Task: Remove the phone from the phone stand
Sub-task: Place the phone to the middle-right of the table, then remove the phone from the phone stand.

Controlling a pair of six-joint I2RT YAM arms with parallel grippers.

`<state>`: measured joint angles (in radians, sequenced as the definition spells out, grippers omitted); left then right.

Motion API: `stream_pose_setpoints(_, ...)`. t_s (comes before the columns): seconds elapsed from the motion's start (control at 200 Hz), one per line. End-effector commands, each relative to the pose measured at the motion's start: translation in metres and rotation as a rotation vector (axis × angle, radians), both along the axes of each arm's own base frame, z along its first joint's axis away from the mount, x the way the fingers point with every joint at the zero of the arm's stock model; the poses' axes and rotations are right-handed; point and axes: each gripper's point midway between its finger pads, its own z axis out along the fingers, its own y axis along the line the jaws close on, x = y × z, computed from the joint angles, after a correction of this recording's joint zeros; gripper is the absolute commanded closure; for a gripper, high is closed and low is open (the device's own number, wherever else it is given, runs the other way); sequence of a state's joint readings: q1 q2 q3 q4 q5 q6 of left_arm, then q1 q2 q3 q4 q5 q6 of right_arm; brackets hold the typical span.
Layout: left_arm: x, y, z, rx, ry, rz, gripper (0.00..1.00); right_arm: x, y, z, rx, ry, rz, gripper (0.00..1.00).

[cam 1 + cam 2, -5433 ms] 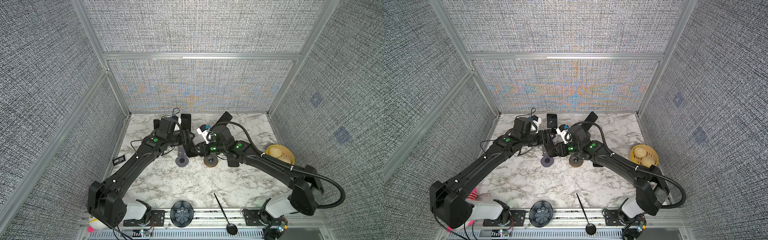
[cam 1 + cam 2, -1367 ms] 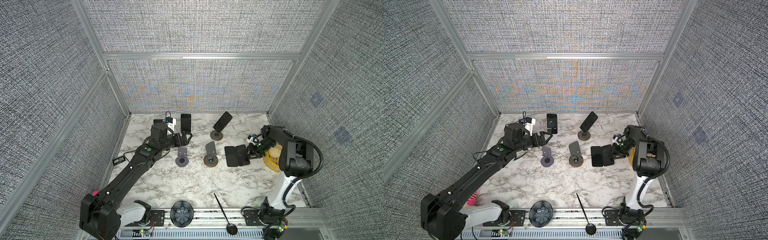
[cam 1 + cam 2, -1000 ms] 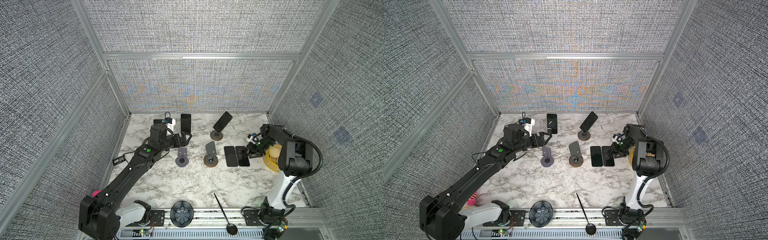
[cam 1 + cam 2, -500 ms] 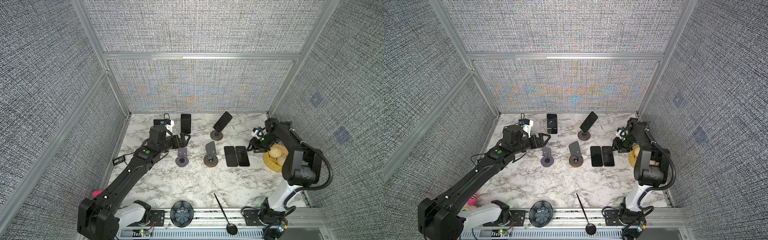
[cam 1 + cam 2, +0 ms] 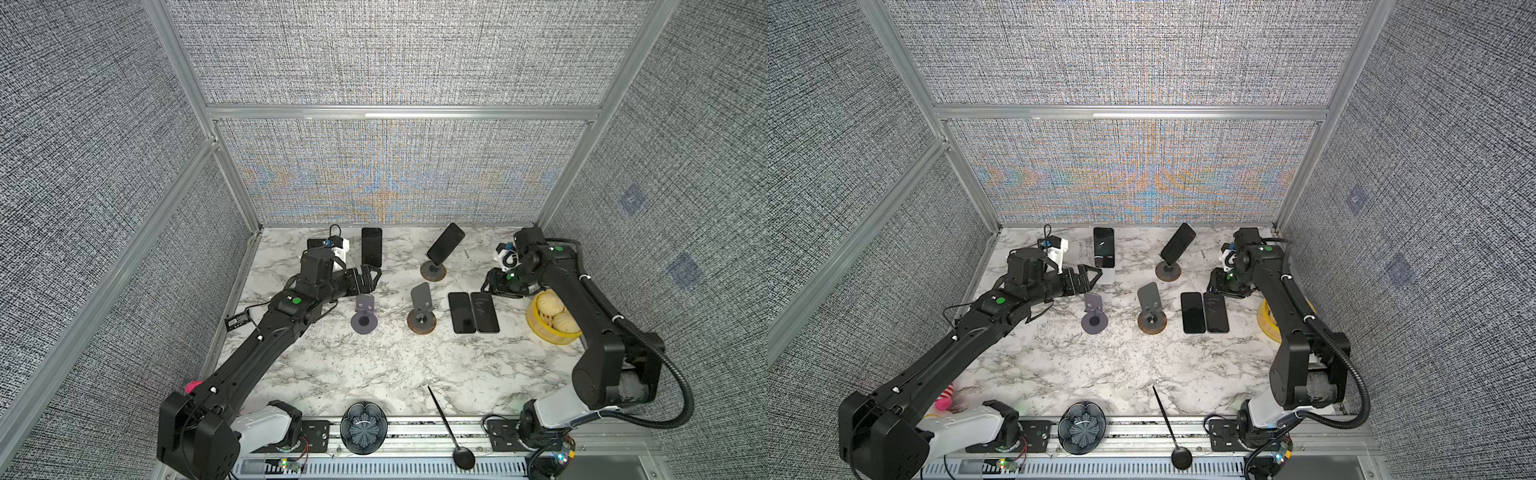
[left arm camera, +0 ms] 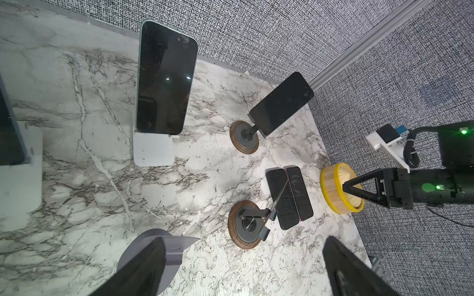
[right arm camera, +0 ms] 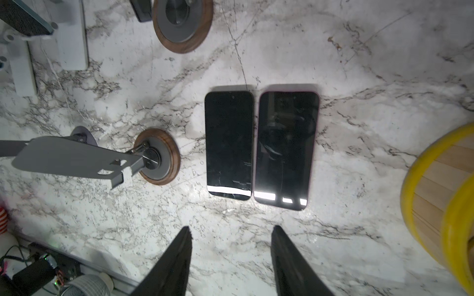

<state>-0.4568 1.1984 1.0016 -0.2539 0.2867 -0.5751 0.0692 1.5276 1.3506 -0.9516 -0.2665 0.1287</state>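
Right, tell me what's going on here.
Phones are being taken off stands. Two phones already lie flat on the marble table beside an empty wooden-base stand. The right gripper hovers near them, open and empty. The left gripper, wide open, points at an upright phone on a white stand. A tilted phone sits on a round stand.

Dark phone (image 5: pixel 461 312) lies flat just beside second phone (image 5: pixel 484 311), near empty stand (image 5: pixel 422 307).

Overhead stereo pair; close wrist views
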Motion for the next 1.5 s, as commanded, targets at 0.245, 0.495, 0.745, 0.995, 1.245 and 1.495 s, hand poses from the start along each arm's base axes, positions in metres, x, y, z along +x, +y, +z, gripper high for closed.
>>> stream_pose_setpoints(0.245,0.036,0.038,-0.003,0.313,-0.034,0.152,0.04,0.009,0.046,0.026,0.086,-0.165,-0.049,0.49)
stream_pose_setpoints(0.495,0.052,0.109,0.01,0.619,-0.106,0.354,0.01,-0.012,0.068,0.024,0.145,-0.164,-0.001,0.39)
stream_pose_setpoints(0.745,0.083,0.148,-0.033,0.682,-0.014,0.414,0.01,-0.024,0.083,0.028,0.226,-0.175,0.055,0.13)
stream_pose_setpoints(0.995,0.12,0.157,-0.074,0.679,0.065,0.418,0.01,-0.036,0.074,0.028,0.156,-0.154,0.09,0.13)
stream_pose_setpoints(1.245,0.15,0.149,-0.089,0.632,0.073,0.358,0.01,-0.041,0.066,0.028,0.117,-0.163,0.09,0.13)
stream_pose_setpoints(1.495,0.169,0.149,-0.1,0.632,0.083,0.328,0.01,-0.04,0.066,0.03,0.115,-0.161,0.085,0.13)
